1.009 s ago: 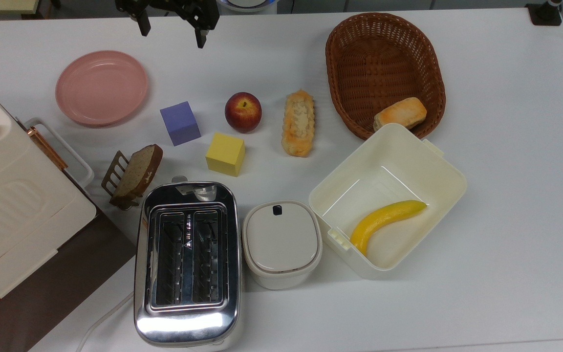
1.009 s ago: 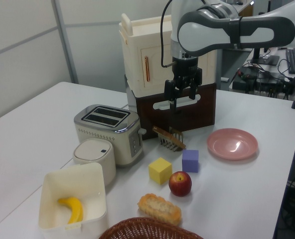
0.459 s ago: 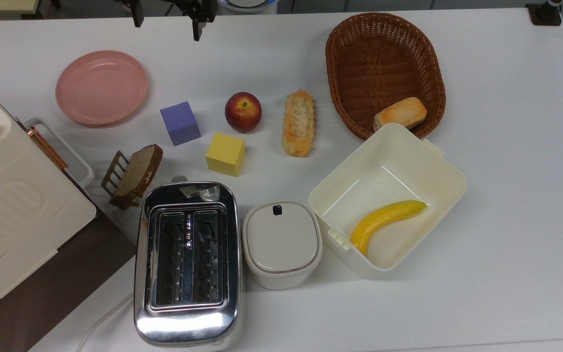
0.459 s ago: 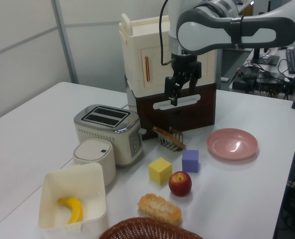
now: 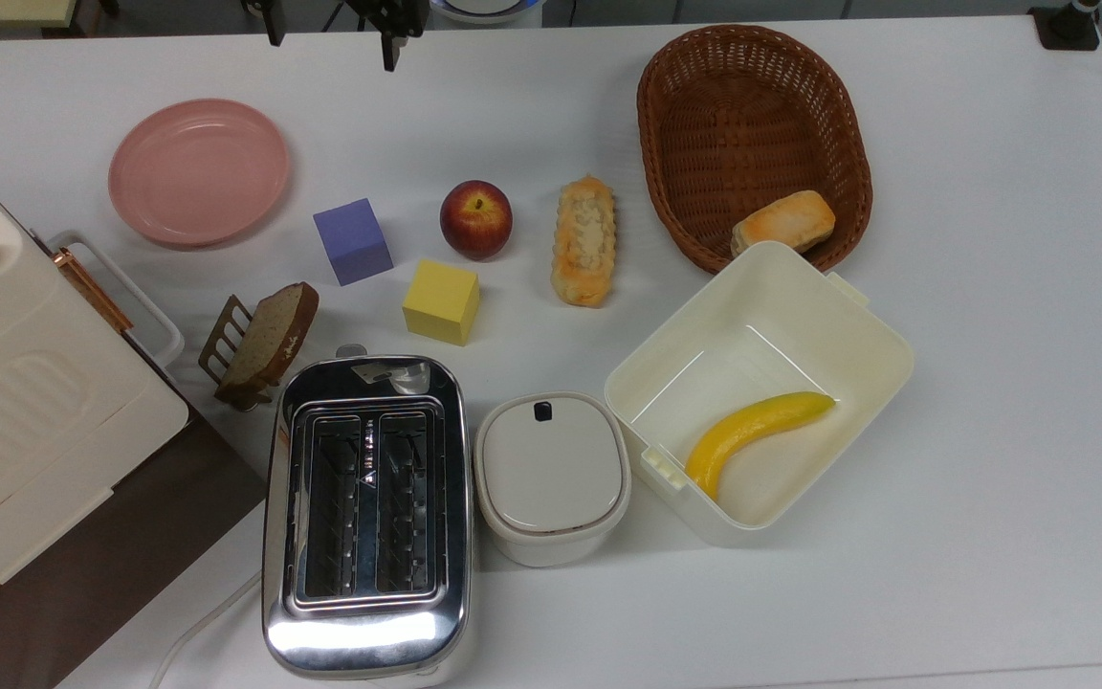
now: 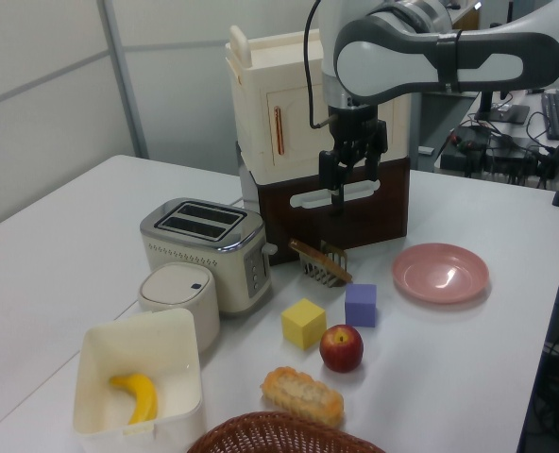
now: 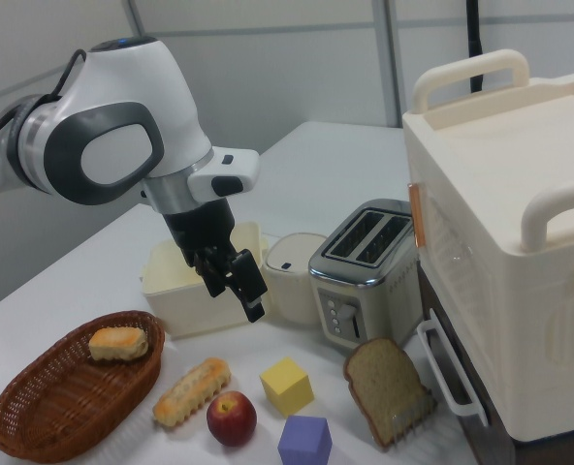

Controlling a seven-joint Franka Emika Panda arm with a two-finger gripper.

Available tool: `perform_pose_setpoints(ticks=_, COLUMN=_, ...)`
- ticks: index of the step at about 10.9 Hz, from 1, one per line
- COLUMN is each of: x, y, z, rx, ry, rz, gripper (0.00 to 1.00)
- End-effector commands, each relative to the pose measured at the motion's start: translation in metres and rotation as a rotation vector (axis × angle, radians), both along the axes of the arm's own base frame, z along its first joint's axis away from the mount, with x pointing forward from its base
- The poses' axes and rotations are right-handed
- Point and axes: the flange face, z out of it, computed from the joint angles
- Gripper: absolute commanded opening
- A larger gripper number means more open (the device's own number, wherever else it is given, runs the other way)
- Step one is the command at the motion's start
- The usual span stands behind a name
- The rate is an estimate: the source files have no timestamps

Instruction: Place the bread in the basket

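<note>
The bread (image 5: 584, 241) is a ridged golden-orange loaf lying flat on the white table, just left of the basket (image 5: 752, 105) in the top view. It also shows as the bread (image 6: 303, 396) and the bread (image 7: 192, 390). The dark-brown wicker basket (image 7: 54, 407) holds a short smooth bun (image 5: 783, 222) at one end. My gripper (image 5: 331, 38) hangs open and empty high above the table's far edge, well away from the loaf. It appears again as the gripper (image 6: 334, 189) and the gripper (image 7: 235, 298).
An apple (image 5: 475, 218), a yellow cube (image 5: 441, 300) and a purple cube (image 5: 352, 241) sit left of the loaf in the top view. A cream box (image 5: 857, 335) with a banana (image 5: 757, 429) adjoins the basket. Toaster (image 5: 365, 512), lidded pot (image 5: 551, 474), toast rack (image 5: 259, 344), pink plate (image 5: 198, 170).
My gripper has drifted toward the top view's upper edge and slightly right in the left view, staying open. Nothing on the table has moved.
</note>
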Motion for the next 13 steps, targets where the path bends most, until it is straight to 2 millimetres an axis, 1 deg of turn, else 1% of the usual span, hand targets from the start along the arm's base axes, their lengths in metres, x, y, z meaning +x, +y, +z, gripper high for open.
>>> perform_pose_setpoints(ticks=1, x=-0.0073, y=0.0024, z=0.0050, rx=0.007, ry=0.021, rz=0.036, gripper=1.00)
perform_pose_setpoints(ticks=3, x=-0.0110, y=0.0030, z=0.0028, rx=0.000, ry=0.060, rz=0.035, gripper=1.00)
perform_pose_setpoints(ticks=7, x=-0.0115, y=0.0030, z=0.0042, rx=0.000, ry=0.060, rz=0.045, gripper=1.00)
perform_pose_setpoints(ticks=9, x=-0.0140, y=0.0021, z=0.0013, rx=-0.007, ry=0.088, rz=0.042, gripper=1.00)
perform_pose_setpoints(ticks=13, x=-0.0162, y=0.0063, z=-0.0013, rx=0.010, ry=0.097, rz=0.031, gripper=1.00)
